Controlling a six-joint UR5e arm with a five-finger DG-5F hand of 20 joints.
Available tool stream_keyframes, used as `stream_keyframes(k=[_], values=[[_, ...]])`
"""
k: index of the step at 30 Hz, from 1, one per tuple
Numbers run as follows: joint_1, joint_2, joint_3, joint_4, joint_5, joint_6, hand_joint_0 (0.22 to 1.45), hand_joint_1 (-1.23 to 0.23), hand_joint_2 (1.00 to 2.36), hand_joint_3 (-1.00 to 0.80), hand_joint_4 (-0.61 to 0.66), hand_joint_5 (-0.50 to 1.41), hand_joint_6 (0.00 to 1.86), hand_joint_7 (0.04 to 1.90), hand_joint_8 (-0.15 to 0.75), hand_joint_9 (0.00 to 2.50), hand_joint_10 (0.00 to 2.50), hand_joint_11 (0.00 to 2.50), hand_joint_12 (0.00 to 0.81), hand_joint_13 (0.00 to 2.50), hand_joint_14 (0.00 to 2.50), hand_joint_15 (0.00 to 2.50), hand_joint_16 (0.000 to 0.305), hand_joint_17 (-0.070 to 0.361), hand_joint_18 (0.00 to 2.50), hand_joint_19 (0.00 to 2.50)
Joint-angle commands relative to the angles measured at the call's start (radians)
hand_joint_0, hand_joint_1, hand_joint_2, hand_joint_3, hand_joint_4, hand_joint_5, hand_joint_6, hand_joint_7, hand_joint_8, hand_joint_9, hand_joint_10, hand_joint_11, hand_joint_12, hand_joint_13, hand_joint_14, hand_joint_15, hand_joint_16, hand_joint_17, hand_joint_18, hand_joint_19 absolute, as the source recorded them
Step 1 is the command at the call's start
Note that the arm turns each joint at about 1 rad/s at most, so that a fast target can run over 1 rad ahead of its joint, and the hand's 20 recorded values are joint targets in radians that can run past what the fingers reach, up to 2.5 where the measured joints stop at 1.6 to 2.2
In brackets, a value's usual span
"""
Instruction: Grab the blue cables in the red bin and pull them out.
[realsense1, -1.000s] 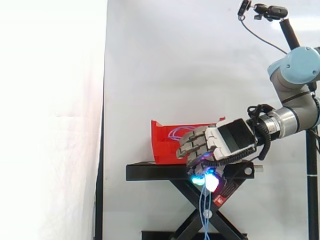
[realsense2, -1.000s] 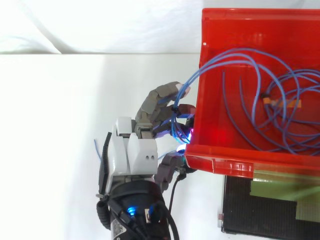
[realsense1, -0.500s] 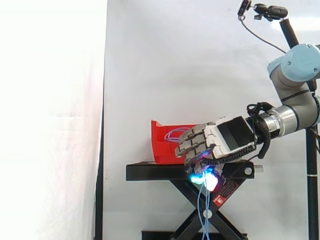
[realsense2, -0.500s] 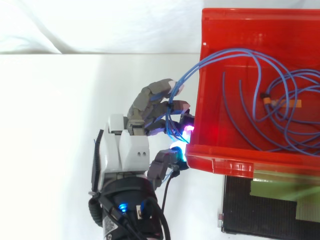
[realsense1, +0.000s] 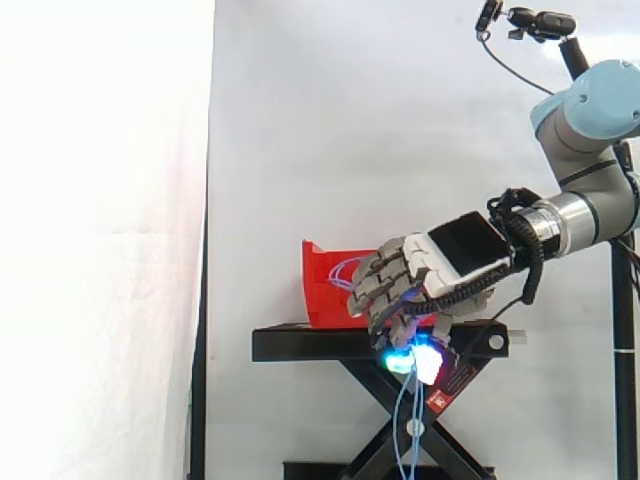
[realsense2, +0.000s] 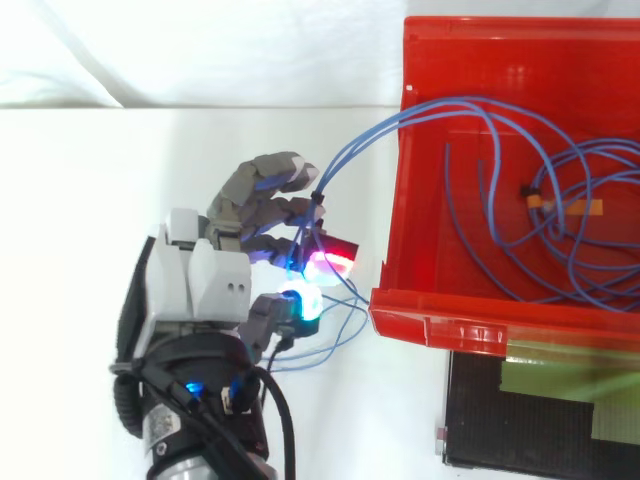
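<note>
We see the grey robot hand (realsense2: 205, 290) clenched around a bunch of thin blue cables (realsense2: 358, 150), just left of the red plastic bin (realsense2: 470, 316) on the black scissor stand (realsense1: 300, 345). The strands stretch over the bin's left wall to loops inside, and loose ends dangle below the hand.

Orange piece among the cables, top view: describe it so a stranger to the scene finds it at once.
Find the red bin at the upper right, then the blue cables tangled inside it. Among the loops on the right sits a small orange piece with a black bit beside it, unlike the all-blue strands around it.
</note>
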Motion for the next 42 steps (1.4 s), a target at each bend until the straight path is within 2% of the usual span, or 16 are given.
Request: stream_keyframes(k=[1,7,9,12,14,15,19,21,22,23,27,30,34,37,39,42], values=[[0.010,0.000,0.014,0.001,-0.003,0.106,0.94,-0.76,1.00,-1.00,0.20,0.99,0.81,0.52,0.328,0.97,0.02,0.53,0.323,0.76,0.02,0.54,0.041,0.093,0.58,0.63],[0.028,0.000,0.037,-0.001,-0.013,0.218,0.94,-0.76,1.00,-1.00,0.21,0.99,0.82,0.51,0.329,0.97,0.02,0.53,0.323,0.76,0.02,0.54,0.041,0.093,0.59,0.63],[0.034,0.000,0.041,-0.001,-0.019,0.289,0.94,-0.76,1.00,-1.00,0.20,0.99,0.81,0.52,0.328,0.97,0.02,0.53,0.322,0.76,0.02,0.54,0.041,0.093,0.59,0.63],[0.038,0.000,0.041,0.001,-0.020,0.356,0.94,-0.76,1.00,-1.00,0.21,0.99,0.82,0.52,0.331,0.97,0.02,0.54,0.322,0.76,0.02,0.54,0.041,0.093,0.59,0.63],[0.042,0.000,0.041,0.001,-0.020,0.428,0.94,-0.76,1.00,-1.00,0.21,0.99,0.82,0.52,0.332,0.97,0.02,0.55,0.321,0.76,0.02,0.54,0.041,0.093,0.59,0.63],[0.048,0.000,0.041,0.001,-0.020,0.488,0.94,-0.76,1.00,-1.00,0.21,0.99,0.82,0.51,0.332,0.97,0.02,0.54,0.321,0.76,0.02,0.54,0.041,0.093,0.59,0.63],[0.058,0.002,0.041,-0.001,-0.020,0.605,0.94,-0.77,1.00,-1.00,0.21,0.99,0.82,0.52,0.330,0.96,0.02,0.54,0.322,0.76,0.02,0.54,0.041,0.093,0.59,0.64],[0.067,0.002,0.041,-0.001,-0.020,0.694,0.94,-0.77,1.00,-1.00,0.21,0.99,0.82,0.51,0.330,0.96,0.02,0.54,0.321,0.76,0.02,0.54,0.041,0.093,0.59,0.63],[0.067,0.002,0.041,-0.001,-0.020,0.694,0.94,-0.77,1.00,-1.00,0.20,0.99,0.82,0.51,0.331,0.96,0.02,0.54,0.320,0.76,0.02,0.54,0.041,0.093,0.59,0.64],[0.071,0.003,0.041,-0.001,-0.020,0.721,0.94,-0.77,1.00,-1.00,0.21,0.99,0.82,0.51,0.329,0.96,0.02,0.54,0.319,0.76,0.02,0.54,0.041,0.093,0.59,0.63],[0.090,0.002,0.041,-0.001,-0.020,0.864,0.94,-0.77,1.00,-1.00,0.20,0.99,0.82,0.51,0.330,0.96,0.02,0.54,0.322,0.76,0.02,0.54,0.041,0.093,0.59,0.63],[0.099,0.002,0.041,-0.001,-0.020,0.936,0.94,-0.77,1.00,-1.00,0.21,0.99,0.81,0.51,0.330,0.96,0.02,0.54,0.322,0.76,0.02,0.54,0.041,0.093,0.59,0.63],[0.116,0.003,0.041,-0.001,-0.020,1.096,0.94,-0.77,1.00,-1.00,0.20,0.99,0.81,0.51,0.331,0.96,0.02,0.53,0.321,0.76,0.02,0.54,0.041,0.093,0.59,0.63],[0.122,0.003,0.043,-0.001,-0.020,1.183,0.94,-0.77,1.00,-1.00,0.20,0.99,0.81,0.51,0.330,0.95,0.02,0.53,0.319,0.76,0.02,0.54,0.041,0.093,0.58,0.64],[0.133,0.005,0.053,-0.001,-0.019,1.323,0.94,-0.77,1.00,-1.00,0.20,0.99,0.81,0.50,0.330,0.95,0.02,0.53,0.321,0.76,0.02,0.54,0.041,0.093,0.58,0.63],[0.142,0.008,0.055,-0.001,-0.016,1.416,0.94,-0.77,1.00,-1.00,0.20,0.99,0.81,0.51,0.329,0.95,0.02,0.53,0.321,0.76,0.02,0.54,0.041,0.093,0.58,0.64]])
